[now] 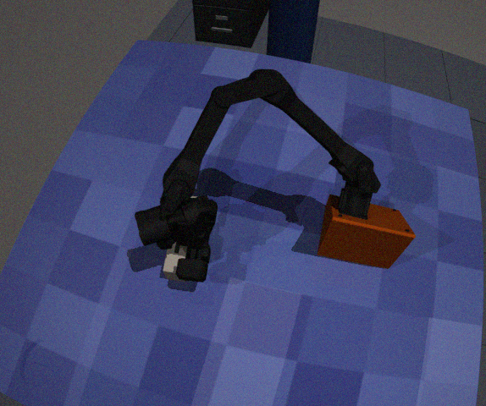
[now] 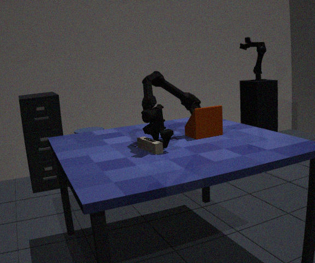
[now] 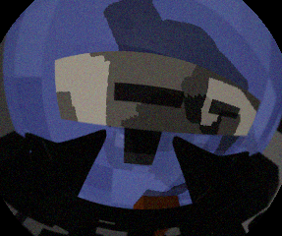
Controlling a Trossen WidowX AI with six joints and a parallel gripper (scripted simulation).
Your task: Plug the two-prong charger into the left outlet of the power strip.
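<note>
The beige power strip [image 1: 172,263] [image 2: 150,146] [image 3: 84,88] lies on the blue checked table. In the wrist view it spans the picture above the fingers, with a long dark slot [image 3: 148,94] and a shorter dark slot [image 3: 224,108] on it. My gripper [image 2: 161,140] [image 3: 140,137] is open, low at the strip's edge, holding nothing. A dark block [image 3: 141,144], apparently the charger, shows between the spread fingertips and meets the strip's lower edge in that view. Its prongs are hidden, so I cannot tell whether they sit in an outlet. The arm covers much of the strip in the top view.
The orange block [image 1: 366,244] [image 2: 208,122] [image 3: 156,202] stands at the arm's base. The checked table [image 1: 256,375] [image 2: 208,170] carries the arm and strip. A dark cabinet [image 2: 43,121] and a pedestal [image 2: 258,104] with another arm stand beyond it.
</note>
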